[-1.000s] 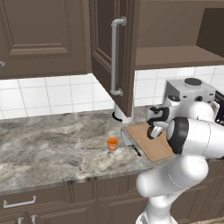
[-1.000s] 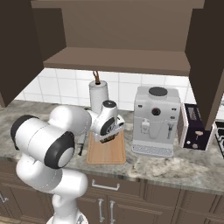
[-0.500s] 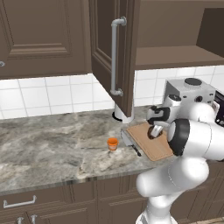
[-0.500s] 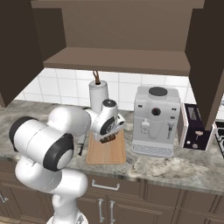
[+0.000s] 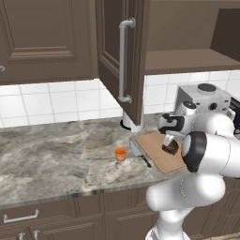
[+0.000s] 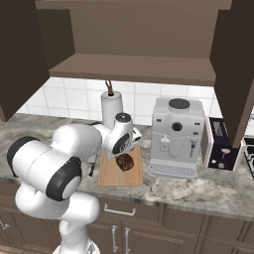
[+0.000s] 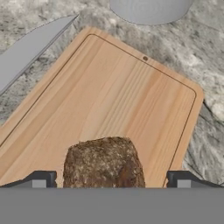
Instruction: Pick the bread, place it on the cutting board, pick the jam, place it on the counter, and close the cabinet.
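Looking from the left base: bread (image 5: 170, 147) down on the cutting board (image 5: 159, 151), under the pincer (image 5: 168, 140), so first placement judged nearly done. Jam (image 5: 121, 154) already standing on the table (image 5: 56, 159), at 9 o'clock of the board and apart from it, with a knife (image 5: 139, 153) lying between. Cabinet (image 5: 123, 61) door hanging wide open, handle outward; closing judged the main step left. Shelf inside, as far as visible, bare.

Looking from the right base: bread (image 6: 125, 162) resting at mid-board (image 6: 109, 177), pincer (image 6: 124, 155) just above it. Grey canister (image 6: 111, 108) at 12 o'clock of the board, holding something thin and brown. Coffee machine (image 6: 176, 136) at 3 o'clock, toaster (image 6: 219, 149) beyond it.

Looking along the hand: bread (image 7: 104, 164) at 6 o'clock, lying on the board (image 7: 131, 96). Fingertips (image 7: 40, 180) spread wide on either side with clear gaps to the crust, so pincer (image 7: 109, 183) open and gripping nothing. Knife blade (image 7: 30, 46) at 10 o'clock, canister base (image 7: 150, 9) at 12.
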Motion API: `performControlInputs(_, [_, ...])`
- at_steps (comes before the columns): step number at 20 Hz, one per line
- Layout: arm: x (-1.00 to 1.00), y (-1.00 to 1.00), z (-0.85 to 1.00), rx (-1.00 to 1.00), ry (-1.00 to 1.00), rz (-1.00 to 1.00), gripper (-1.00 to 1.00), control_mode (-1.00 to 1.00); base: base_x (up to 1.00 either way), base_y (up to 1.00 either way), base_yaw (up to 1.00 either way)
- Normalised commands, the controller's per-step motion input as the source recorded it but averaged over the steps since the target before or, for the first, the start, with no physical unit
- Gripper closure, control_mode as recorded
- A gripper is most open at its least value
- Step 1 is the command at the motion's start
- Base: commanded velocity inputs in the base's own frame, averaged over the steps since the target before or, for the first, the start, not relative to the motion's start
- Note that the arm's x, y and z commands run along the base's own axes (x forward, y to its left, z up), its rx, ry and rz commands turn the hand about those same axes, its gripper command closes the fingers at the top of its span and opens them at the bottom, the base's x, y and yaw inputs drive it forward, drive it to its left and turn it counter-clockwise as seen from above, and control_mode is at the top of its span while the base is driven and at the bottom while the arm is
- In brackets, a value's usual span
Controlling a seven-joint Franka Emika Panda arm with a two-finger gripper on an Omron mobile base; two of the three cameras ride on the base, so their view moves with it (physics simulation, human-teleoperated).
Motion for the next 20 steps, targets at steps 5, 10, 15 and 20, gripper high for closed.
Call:
performControlInputs(5, [-0.01,0.00,0.04,0.00,-0.02,0.00,-1.00,-1.00,0.00,0.00,0.00])
performControlInputs(10, [0.00,0.00,0.14,0.00,-0.06,-0.01,-1.00,-1.00,0.00,0.00,0.00])
performControlInputs(15, [-0.07,0.00,0.15,0.01,-0.09,-0.04,-1.00,-1.00,0.00,0.00,0.00])
performControlInputs(20, [-0.07,0.00,0.16,0.02,-0.10,-0.07,-1.00,-1.00,0.00,0.00,0.00])
